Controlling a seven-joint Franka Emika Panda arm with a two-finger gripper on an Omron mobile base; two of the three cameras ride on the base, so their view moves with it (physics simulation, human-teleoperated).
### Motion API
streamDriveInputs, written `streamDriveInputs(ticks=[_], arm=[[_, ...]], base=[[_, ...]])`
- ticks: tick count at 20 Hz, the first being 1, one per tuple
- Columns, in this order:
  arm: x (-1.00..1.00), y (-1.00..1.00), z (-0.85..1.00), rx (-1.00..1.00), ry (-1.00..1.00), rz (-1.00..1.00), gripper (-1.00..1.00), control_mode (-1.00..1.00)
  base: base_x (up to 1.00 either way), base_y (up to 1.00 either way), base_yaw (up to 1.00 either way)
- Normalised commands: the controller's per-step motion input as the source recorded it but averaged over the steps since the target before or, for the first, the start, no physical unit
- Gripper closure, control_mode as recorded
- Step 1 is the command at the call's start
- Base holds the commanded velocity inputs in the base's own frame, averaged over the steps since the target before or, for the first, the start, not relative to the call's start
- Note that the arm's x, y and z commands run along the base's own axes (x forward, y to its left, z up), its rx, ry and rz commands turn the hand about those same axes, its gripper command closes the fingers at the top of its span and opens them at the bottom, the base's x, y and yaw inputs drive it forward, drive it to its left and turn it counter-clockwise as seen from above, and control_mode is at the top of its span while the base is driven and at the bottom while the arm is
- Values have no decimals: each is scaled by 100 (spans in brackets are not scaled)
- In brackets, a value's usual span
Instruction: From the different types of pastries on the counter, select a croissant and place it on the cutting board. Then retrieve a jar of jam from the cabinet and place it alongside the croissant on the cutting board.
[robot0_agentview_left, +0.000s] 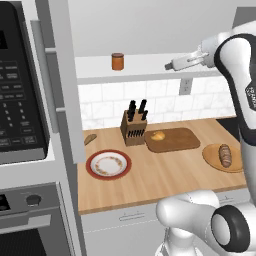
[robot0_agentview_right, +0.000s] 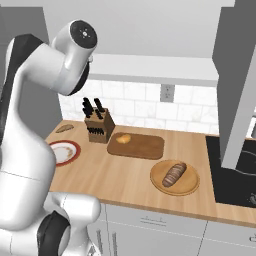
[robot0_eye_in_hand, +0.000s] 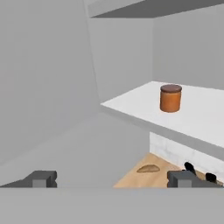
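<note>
We held our gripper (robot0_eye_in_hand: 111, 178) with jaws spread apart, level with the open cabinet shelf (robot0_agentview_left: 150, 67); the small orange jam jar with its brown lid (robot0_eye_in_hand: 170, 98) stood upright there, well ahead and rightward.

You face a wooden counter (robot0_agentview_left: 150, 175), white tiled wall (robot0_agentview_left: 165, 100) behind with a socket (robot0_agentview_left: 185, 86), open grey cabinet shelf (robot0_agentview_left: 150, 65) above, microwave (robot0_agentview_left: 20, 90) (black panel) left, dark hob (robot0_agentview_right: 235, 170) right.
</note>
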Motion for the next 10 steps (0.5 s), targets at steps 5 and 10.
streamDriveInputs(ticks=[5,10], arm=[[31,29,-3,0,-12,0,-100,-100],[30,3,0,0,-5,0,-100,-100]], base=[[0,0,0],[0,0,0]])
